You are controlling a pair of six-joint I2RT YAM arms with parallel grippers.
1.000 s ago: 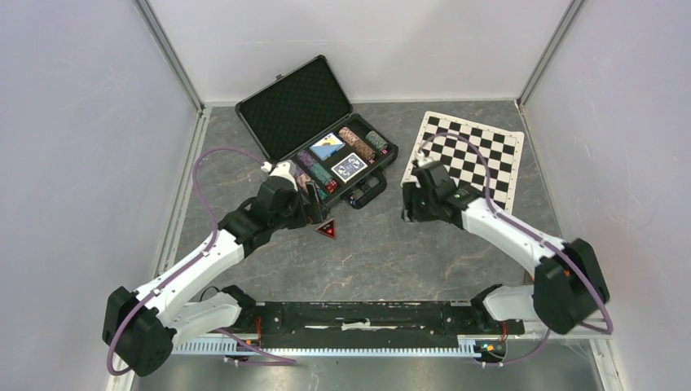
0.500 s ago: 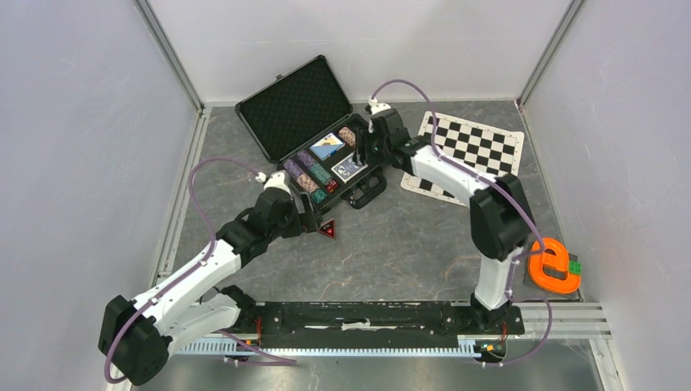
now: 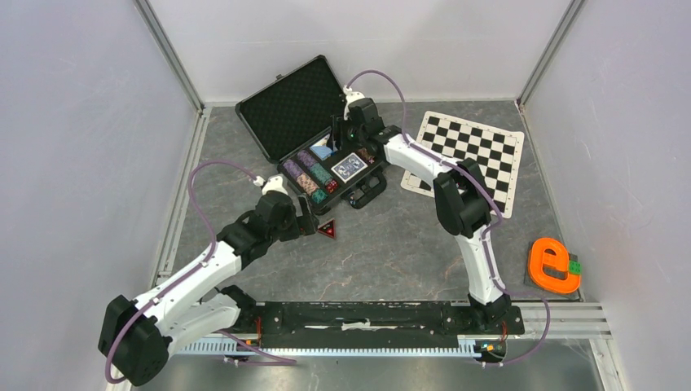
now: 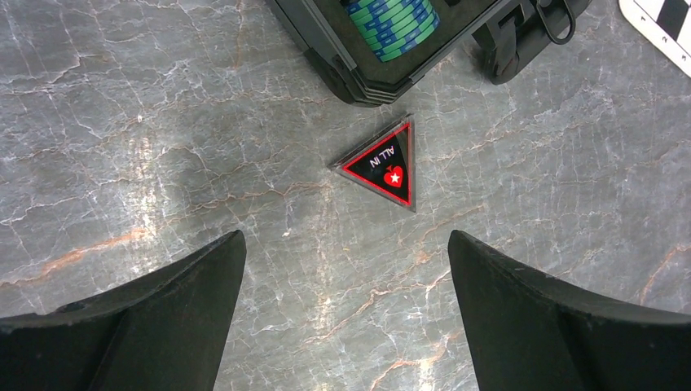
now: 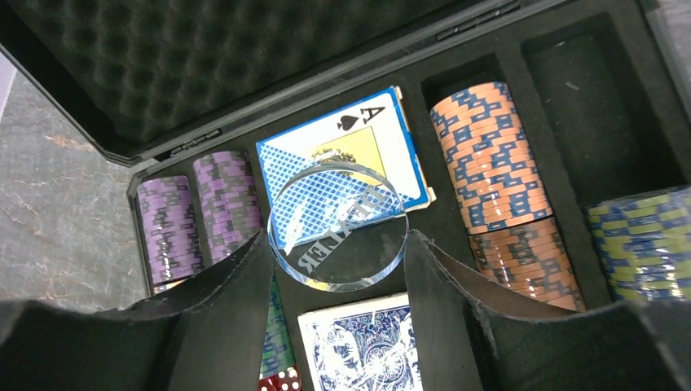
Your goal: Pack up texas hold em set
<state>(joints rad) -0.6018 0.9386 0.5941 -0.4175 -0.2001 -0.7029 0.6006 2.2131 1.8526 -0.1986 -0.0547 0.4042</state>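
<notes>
Top external: right fingers [image 3: 333,132] further left

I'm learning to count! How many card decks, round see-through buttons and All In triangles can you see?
Decks: 2
Button: 1
All In triangle: 1
Total: 4
</notes>
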